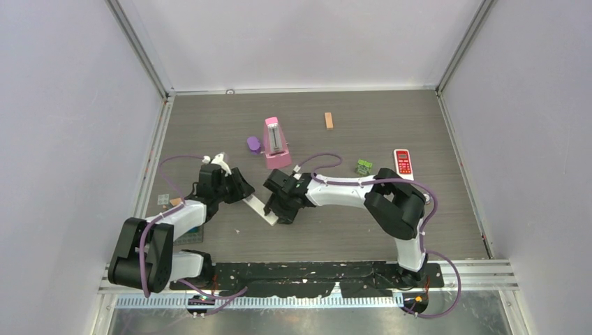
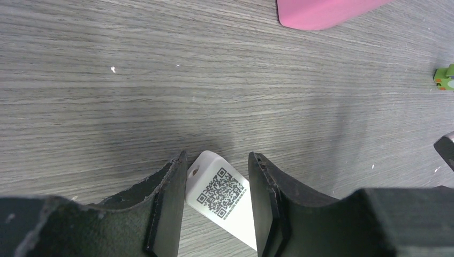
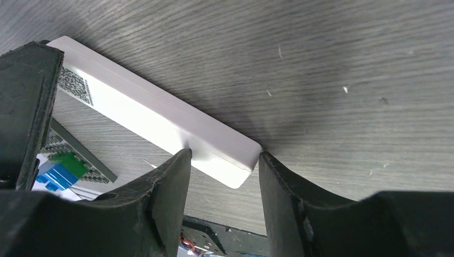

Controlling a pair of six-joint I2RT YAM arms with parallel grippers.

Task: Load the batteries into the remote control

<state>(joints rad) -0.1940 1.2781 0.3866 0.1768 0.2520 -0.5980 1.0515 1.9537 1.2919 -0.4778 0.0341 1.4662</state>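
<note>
A long white remote [image 1: 260,206] lies back side up between my two grippers, with a QR code sticker near one end [image 2: 222,195]. My left gripper [image 1: 244,192] has its jaws against that end [image 2: 217,158]. My right gripper [image 1: 280,209] has one jaw on the remote's back and one at the other end [image 3: 225,155], where the remote [image 3: 150,120] runs slanted across. A small green and orange thing [image 1: 364,166] sits to the right and shows at the edge of the left wrist view [image 2: 444,77]; it is too small to tell if it is batteries.
A red and white remote [image 1: 403,162] lies at the right. A pink metronome [image 1: 276,143] and a purple piece [image 1: 253,144] stand behind the grippers. A wooden block [image 1: 328,120] lies farther back. A small grid plate [image 1: 164,199] lies by the left arm.
</note>
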